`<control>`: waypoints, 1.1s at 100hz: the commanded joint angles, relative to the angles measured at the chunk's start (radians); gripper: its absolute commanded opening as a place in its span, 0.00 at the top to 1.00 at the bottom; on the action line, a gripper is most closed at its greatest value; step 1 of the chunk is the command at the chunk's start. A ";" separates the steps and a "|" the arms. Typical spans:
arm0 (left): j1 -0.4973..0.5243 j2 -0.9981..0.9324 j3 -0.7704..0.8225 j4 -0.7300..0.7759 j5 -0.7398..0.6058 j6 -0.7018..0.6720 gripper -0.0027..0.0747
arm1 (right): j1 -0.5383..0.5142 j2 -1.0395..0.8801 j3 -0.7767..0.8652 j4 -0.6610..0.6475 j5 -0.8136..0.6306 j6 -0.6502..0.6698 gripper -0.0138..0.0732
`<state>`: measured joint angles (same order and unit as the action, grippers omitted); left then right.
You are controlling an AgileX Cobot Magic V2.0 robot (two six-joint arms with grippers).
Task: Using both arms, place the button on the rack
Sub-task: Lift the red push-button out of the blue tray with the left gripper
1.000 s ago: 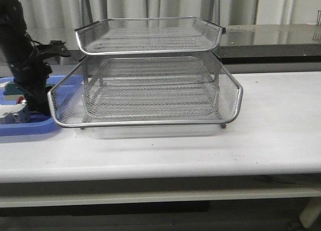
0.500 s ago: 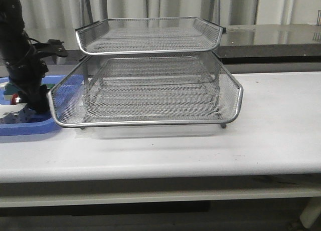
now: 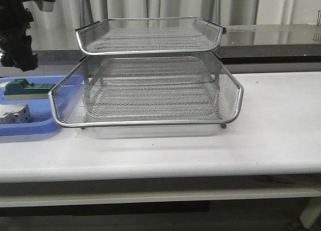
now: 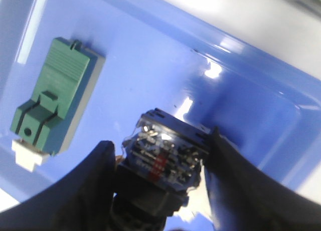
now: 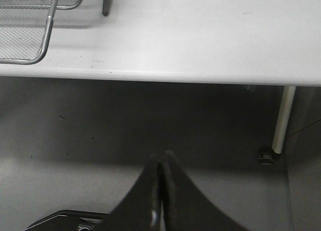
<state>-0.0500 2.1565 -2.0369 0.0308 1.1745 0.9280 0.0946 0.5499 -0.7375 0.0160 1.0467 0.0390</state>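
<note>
The button [image 4: 163, 156] sits between my left gripper's [image 4: 160, 163] two black fingers, its blue-silver rear block facing the camera and its black body below; the red cap is hidden. The gripper is shut on it and holds it above the blue tray [image 4: 150, 65]. In the front view my left arm [image 3: 17, 35] is raised at the far left, at about the height of the rack's top tier. The silver wire-mesh rack [image 3: 150, 90] stands mid-table, and its visible trays are empty. My right gripper [image 5: 161, 161] is shut and empty, higher than the table's front edge and above the floor.
The blue tray [image 3: 30, 128] left of the rack holds a green-and-cream block [image 3: 25, 88], also in the left wrist view [image 4: 52, 98], and a white boxy switch [image 3: 14, 113]. The right wrist view shows the rack's corner [image 5: 30, 28], the white table [image 5: 200, 35] and a table leg [image 5: 282, 121].
My left arm has risen from the blue tray to about the rack's top tier, taking the button with it. The green block now shows in the tray.
</note>
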 commanded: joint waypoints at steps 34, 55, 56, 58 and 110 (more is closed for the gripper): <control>-0.008 -0.208 -0.036 -0.010 0.101 -0.098 0.96 | -0.007 0.003 -0.034 -0.008 -0.052 -0.003 0.92; -0.054 -0.291 -0.022 -0.010 0.101 -0.188 0.96 | -0.007 0.003 -0.034 -0.008 -0.052 -0.003 0.92; -0.057 -0.297 -0.019 -0.010 0.101 -0.187 0.96 | -0.007 0.003 -0.034 -0.008 -0.052 -0.003 0.92; -0.068 -0.307 -0.013 -0.010 0.101 -0.187 0.96 | -0.007 0.003 -0.034 -0.008 -0.052 -0.003 0.92; -0.404 -0.424 0.117 -0.031 0.101 -0.218 0.96 | -0.007 0.003 -0.034 -0.008 -0.052 -0.003 0.92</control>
<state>-0.4031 1.7864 -1.9027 0.0157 1.2596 0.7285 0.0946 0.5499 -0.7375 0.0160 1.0467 0.0390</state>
